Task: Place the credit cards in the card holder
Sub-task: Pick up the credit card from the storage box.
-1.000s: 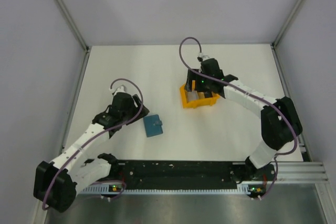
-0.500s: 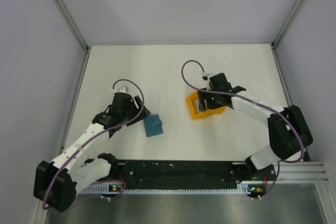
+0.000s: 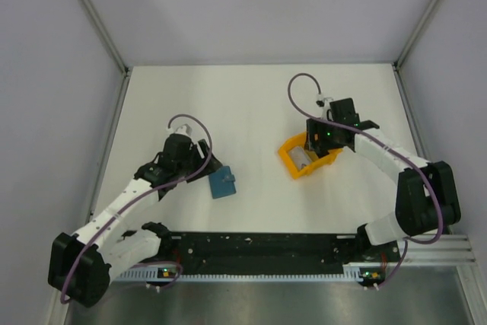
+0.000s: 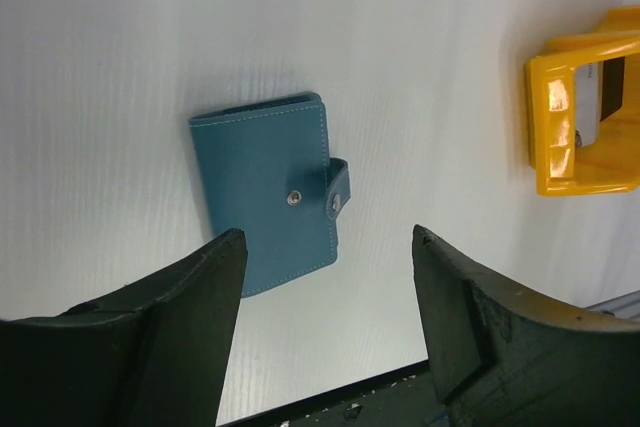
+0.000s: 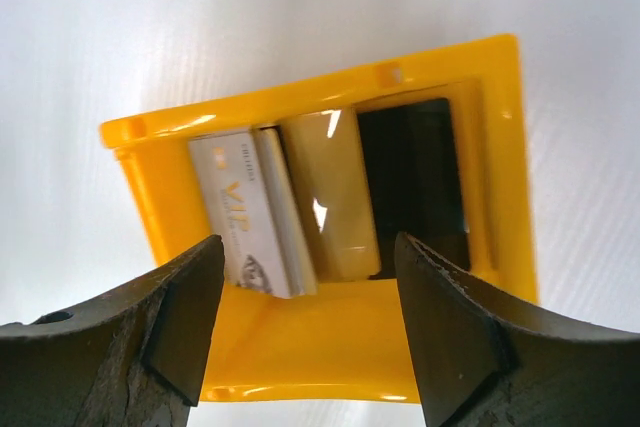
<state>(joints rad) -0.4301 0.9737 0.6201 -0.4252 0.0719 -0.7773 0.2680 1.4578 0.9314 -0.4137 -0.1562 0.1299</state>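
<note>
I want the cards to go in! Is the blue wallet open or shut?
Shut. The card holder lies flat, covers together, its strap tab wrapped round the edge.

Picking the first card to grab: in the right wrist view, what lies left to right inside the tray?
Inside the tray: white card → yellowish card → dark card.

Card holder [image 4: 265, 192] — teal-blue with pale stitching and silver snaps. Tray [image 5: 330, 352] yellow-orange. White card [image 5: 240, 202] with gold lettering, cream card [image 5: 335, 197], dark card [image 5: 415, 182].
</note>
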